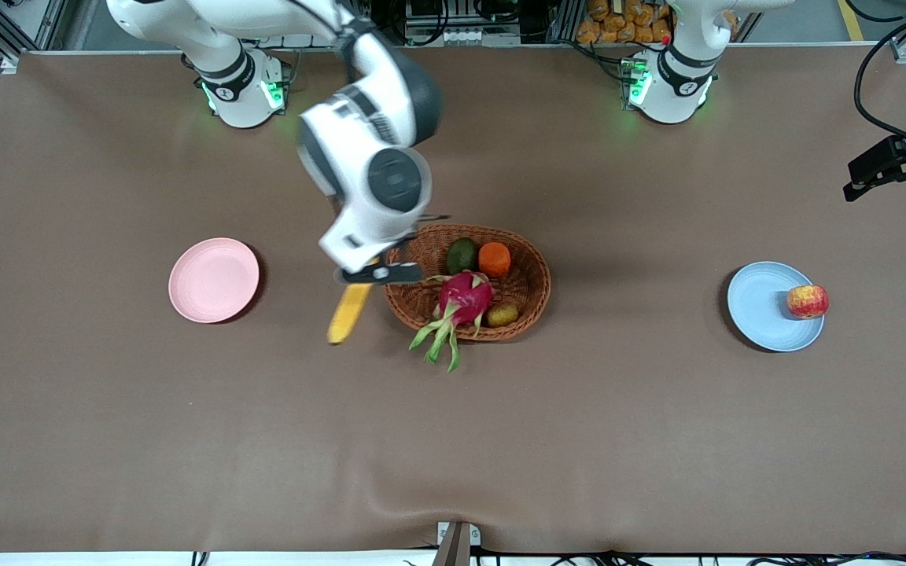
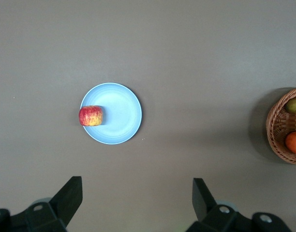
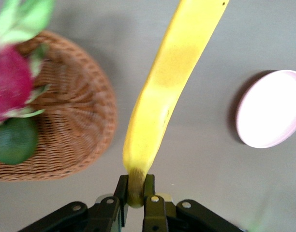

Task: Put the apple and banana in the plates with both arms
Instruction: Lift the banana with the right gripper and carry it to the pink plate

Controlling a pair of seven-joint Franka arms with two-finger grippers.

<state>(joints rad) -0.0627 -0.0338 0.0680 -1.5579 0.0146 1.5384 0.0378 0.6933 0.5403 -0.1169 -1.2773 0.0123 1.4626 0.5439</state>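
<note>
Two hands: right hand (image 3: 134,195) gripping banana (image 3: 162,92) beside basket (image 1: 528,271), left hand (image 2: 137,203) wide above blue plate (image 2: 120,113), apple (image 2: 91,116).

Soft light came from above. The basket (image 1: 469,283) left a small dark shadow. The dragon fruit (image 3: 10,82) close to the camera looked blurry.

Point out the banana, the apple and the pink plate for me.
banana (image 1: 349,313): front view, middle of its yellow body.
apple (image 1: 807,301): front view, centre of its red skin.
pink plate (image 1: 213,280): front view, its bare centre.
</note>
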